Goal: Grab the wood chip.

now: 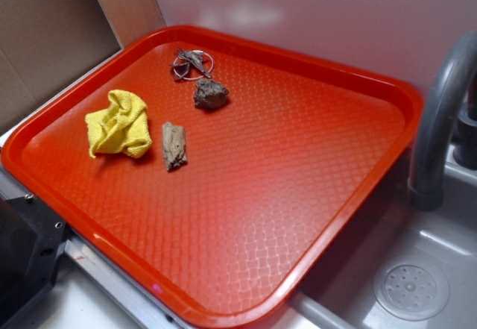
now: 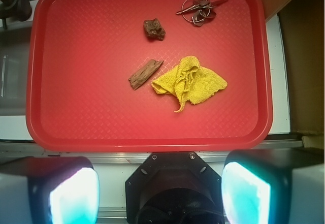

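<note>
The wood chip [image 1: 174, 145] is a small elongated grey-brown bark-like piece lying flat on the red tray [image 1: 313, 217], just right of a crumpled yellow cloth [image 1: 119, 124]. In the wrist view the chip [image 2: 144, 73] lies near the tray's middle, left of the cloth [image 2: 190, 83]. My gripper [image 2: 160, 193] is open and empty, its two fingers wide apart, high above the near edge of the tray [image 2: 76, 107]. The gripper does not show in the exterior view.
A darker rounded rock-like lump [image 1: 211, 94] [image 2: 154, 29] and a metal key ring [image 1: 192, 63] [image 2: 199, 8] lie at the tray's far side. A grey faucet [image 1: 440, 120] and sink drain [image 1: 411, 290] are to the right. The robot base [image 2: 175, 193] sits beside the tray's near edge.
</note>
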Robot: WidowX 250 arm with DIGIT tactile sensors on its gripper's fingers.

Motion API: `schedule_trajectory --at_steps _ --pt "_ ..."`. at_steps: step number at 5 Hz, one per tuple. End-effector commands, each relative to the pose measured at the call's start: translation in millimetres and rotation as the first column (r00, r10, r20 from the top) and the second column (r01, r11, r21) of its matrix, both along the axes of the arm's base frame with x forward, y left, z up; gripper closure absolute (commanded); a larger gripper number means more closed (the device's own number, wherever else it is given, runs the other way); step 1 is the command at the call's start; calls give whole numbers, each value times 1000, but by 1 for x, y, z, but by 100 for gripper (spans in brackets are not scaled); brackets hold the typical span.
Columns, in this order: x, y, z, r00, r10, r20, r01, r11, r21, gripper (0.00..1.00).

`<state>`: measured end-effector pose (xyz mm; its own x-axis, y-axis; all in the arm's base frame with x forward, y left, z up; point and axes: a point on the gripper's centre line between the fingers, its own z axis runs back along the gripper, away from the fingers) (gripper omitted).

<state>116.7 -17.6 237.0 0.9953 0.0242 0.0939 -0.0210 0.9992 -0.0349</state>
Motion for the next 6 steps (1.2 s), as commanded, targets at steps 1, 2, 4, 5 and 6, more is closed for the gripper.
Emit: schedule_trajectory --at_steps 1,2,4,5,6 --pt "0 0 0 1000 0 0 0 1000 0 0" --pt "38 -7 -42 983 179 43 -180 983 21 0" --pt "85 -32 -119 772 631 78 -626 776 -78 0" --pt "80 -30 -169 736 675 47 -671 737 -75 0" --pt "81 -34 -194 736 677 27 -676 736 -39 0"
